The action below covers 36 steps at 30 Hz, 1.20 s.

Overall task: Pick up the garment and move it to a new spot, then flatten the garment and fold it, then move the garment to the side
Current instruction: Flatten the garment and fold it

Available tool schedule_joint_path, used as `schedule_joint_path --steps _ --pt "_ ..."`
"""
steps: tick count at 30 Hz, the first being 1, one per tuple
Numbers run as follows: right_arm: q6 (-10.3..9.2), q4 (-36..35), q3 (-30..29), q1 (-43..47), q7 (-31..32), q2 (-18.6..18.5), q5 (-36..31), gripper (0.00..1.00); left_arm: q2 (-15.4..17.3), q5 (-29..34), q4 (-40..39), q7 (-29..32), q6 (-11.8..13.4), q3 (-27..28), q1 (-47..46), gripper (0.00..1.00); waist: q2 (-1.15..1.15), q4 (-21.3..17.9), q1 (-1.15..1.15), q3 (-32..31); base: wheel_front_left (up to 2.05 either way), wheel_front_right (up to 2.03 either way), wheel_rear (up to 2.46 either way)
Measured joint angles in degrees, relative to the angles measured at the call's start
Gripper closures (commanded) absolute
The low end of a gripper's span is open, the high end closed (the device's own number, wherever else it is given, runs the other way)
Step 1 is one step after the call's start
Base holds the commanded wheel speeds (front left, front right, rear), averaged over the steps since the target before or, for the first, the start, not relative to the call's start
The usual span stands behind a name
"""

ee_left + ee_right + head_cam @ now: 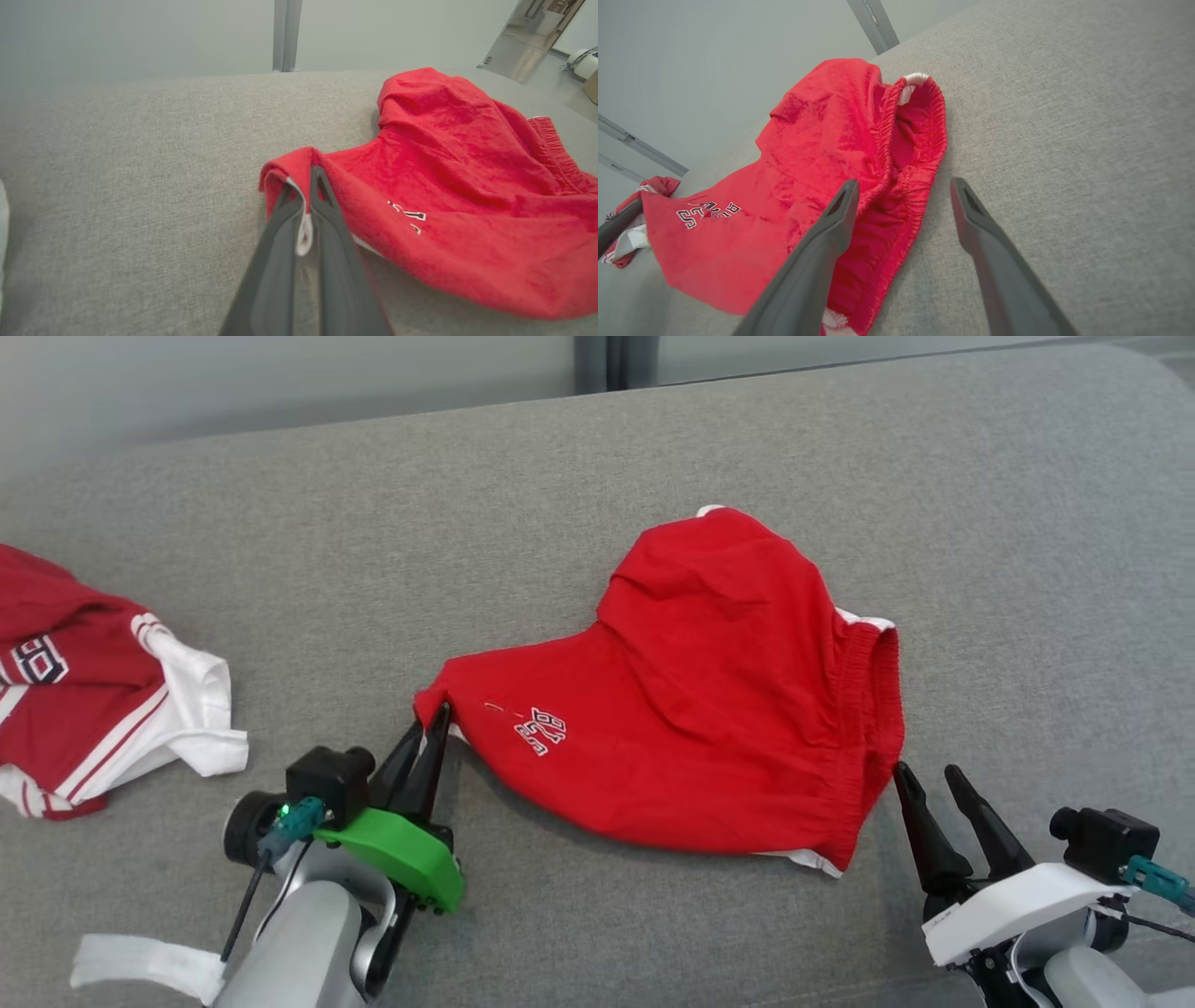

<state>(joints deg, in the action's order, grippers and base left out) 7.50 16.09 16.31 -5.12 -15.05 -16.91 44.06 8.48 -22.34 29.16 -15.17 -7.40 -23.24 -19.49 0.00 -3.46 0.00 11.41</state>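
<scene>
The garment (709, 691) is a pair of red shorts with a white number print, lying rumpled on the grey cushion (560, 476). Its elastic waistband (878, 709) faces right. My left gripper (431, 719) is shut on the garment's left hem corner (292, 172), where a white inner edge shows between the fingers. My right gripper (929, 779) stands open just right of the waistband's lower end, its left finger (831, 228) against the waistband (915, 154) and the other over bare cushion. In the right wrist view the left gripper's finger (616, 224) shows at the far left.
A second red and white garment (84, 691) lies crumpled at the cushion's left edge. Grey cushion stretches behind and to the right of the shorts (1027, 569). A pale wall with a dark post (616, 359) runs behind the cushion.
</scene>
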Motion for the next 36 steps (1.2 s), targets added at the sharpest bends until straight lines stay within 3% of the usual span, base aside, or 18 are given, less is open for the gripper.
schedule_joint_path --steps 3,11,12,14,15,16,24,36 --pt "0.00 0.23 -0.11 -0.21 0.00 -0.12 0.63 0.00 0.90 1.86 7.33 0.00 0.35 2.14 -4.90 1.00 0.00 -3.31 0.00 0.98 0.00 0.00 0.00" --pt "0.00 -1.36 2.57 -1.06 0.00 -0.11 1.49 0.00 1.45 3.30 20.56 -0.01 2.61 4.38 -11.20 0.97 0.00 -7.38 0.00 2.64 0.00 0.00 0.00" --pt "0.00 -1.47 2.99 -1.07 0.00 -0.14 1.65 0.00 1.34 3.28 22.05 0.00 2.65 4.43 -11.89 0.89 0.00 -7.60 0.00 2.88 0.00 0.00 0.00" --pt "0.00 -1.53 3.98 -1.18 0.01 -0.36 1.75 0.00 1.07 3.16 24.40 -0.02 2.65 4.71 -13.01 0.62 0.00 -7.87 0.00 3.27 0.00 0.00 0.00" --pt "0.00 -1.54 4.33 -1.32 0.01 -0.44 1.79 0.00 0.94 3.13 25.24 -0.02 2.65 4.89 -13.50 0.16 0.00 -7.93 0.00 3.38 0.00 0.00 0.00" --pt "0.00 -1.64 4.74 -1.49 0.01 -0.51 1.98 0.00 0.76 3.00 26.04 -0.03 2.70 5.10 -13.94 0.00 0.00 -7.90 0.00 3.42 0.00 0.00 0.00" --pt "0.00 -3.89 9.23 -2.21 0.01 -1.07 4.33 0.00 -0.70 2.75 23.71 -0.01 4.24 8.09 -12.51 0.00 0.00 -5.80 0.00 2.60 0.00 0.00 0.00" --pt "-0.01 -3.77 14.74 -1.92 0.00 -2.77 8.71 0.00 -4.53 5.53 11.62 -0.01 3.10 10.31 -2.46 0.00 0.00 0.64 0.00 0.09 0.00 0.00 0.00"
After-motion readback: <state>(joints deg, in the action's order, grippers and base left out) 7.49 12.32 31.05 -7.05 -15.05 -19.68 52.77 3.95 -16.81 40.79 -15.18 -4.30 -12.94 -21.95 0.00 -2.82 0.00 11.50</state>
